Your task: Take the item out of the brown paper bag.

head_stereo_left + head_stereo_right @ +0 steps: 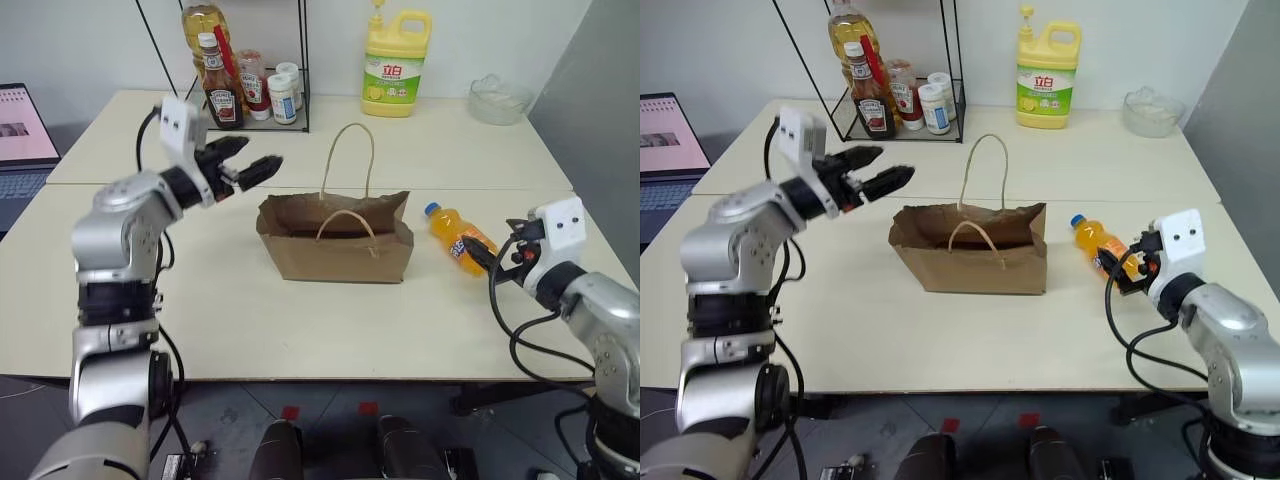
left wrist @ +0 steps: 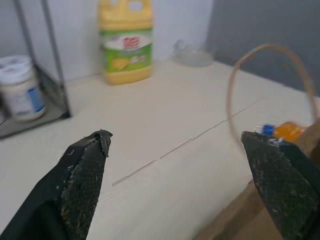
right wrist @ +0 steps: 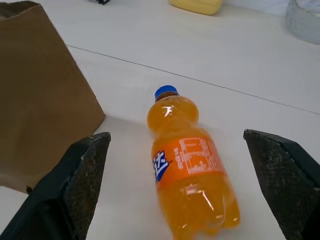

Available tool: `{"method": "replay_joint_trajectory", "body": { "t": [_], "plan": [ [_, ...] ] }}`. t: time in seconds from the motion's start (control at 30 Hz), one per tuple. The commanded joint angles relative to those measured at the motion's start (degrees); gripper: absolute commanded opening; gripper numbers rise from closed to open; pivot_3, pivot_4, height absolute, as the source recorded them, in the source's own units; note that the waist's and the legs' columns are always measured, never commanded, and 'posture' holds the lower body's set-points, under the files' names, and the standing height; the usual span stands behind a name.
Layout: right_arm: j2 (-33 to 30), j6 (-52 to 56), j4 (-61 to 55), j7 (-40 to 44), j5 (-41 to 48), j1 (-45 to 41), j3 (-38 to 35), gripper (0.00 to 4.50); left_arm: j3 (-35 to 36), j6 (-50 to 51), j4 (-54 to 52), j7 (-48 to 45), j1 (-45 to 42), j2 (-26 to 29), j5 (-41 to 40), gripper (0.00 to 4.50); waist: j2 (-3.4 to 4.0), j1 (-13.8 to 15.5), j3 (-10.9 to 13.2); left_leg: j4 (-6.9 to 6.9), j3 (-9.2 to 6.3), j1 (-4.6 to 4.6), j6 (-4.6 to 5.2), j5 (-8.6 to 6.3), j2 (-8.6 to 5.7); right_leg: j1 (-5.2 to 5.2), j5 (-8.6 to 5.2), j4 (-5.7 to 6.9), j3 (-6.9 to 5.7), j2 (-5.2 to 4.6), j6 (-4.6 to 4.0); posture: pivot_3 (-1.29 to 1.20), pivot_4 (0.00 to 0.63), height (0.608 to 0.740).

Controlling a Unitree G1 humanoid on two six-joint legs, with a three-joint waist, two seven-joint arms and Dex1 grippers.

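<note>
The item, a small orange soda bottle with a blue cap, lies on its side on the table just right of the brown paper bag. The bag stands upright with its mouth open and one twine handle raised. My right gripper is open, level, just behind the bottle's base; in the right wrist view the bottle lies between and beyond the two spread fingers, untouched. My left gripper hovers open above the table, left of the bag's top edge, holding nothing.
A yellow detergent jug and a glass bowl stand at the back. A wire rack with sauce bottles and jars sits back left. A laptop is at the far left edge.
</note>
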Motion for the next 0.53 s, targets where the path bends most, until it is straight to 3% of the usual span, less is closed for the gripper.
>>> {"method": "replay_joint_trajectory", "body": {
  "t": [0.03,0.2,0.33,0.53],
  "plan": [
    [4.3,-3.8,-7.0,-5.1,-1.2,3.3,-0.4,4.50,1.6,-1.8,-9.2,6.8,9.5,-0.3,3.2,4.45,0.01,0.0,0.0,-0.01,0.00,0.00,-0.03,0.02,0.02,-0.01,0.00,-0.01,0.00,0.00,0.00,0.00,0.150,0.740],
    [9.3,-7.2,-11.9,-9.3,-4.0,13.3,3.6,4.50,3.0,-1.3,-19.8,15.2,25.1,-4.5,5.0,4.45,-0.02,0.7,0.0,-0.03,0.00,-0.01,-0.09,0.04,0.01,0.01,-0.01,-0.02,0.01,-0.02,-0.01,0.00,0.150,0.740],
    [13.3,-11.0,-12.8,-11.8,-6.0,22.9,7.3,4.50,-0.7,-0.1,-30.7,23.2,39.7,-11.2,8.2,4.45,-0.09,1.3,-0.2,0.00,0.00,0.02,-0.10,0.04,-0.01,0.07,0.00,-0.06,0.02,-0.04,0.01,0.00,0.150,0.740],
    [17.2,-11.9,-12.5,-15.2,-7.5,25.7,10.6,4.50,-7.4,-1.2,-37.5,28.1,49.0,-17.2,11.2,4.45,-0.13,1.2,-0.3,-0.10,0.02,0.54,-0.09,0.03,0.00,0.50,-0.02,-0.12,0.05,-0.01,0.03,0.00,0.150,0.740]
  ]
}}
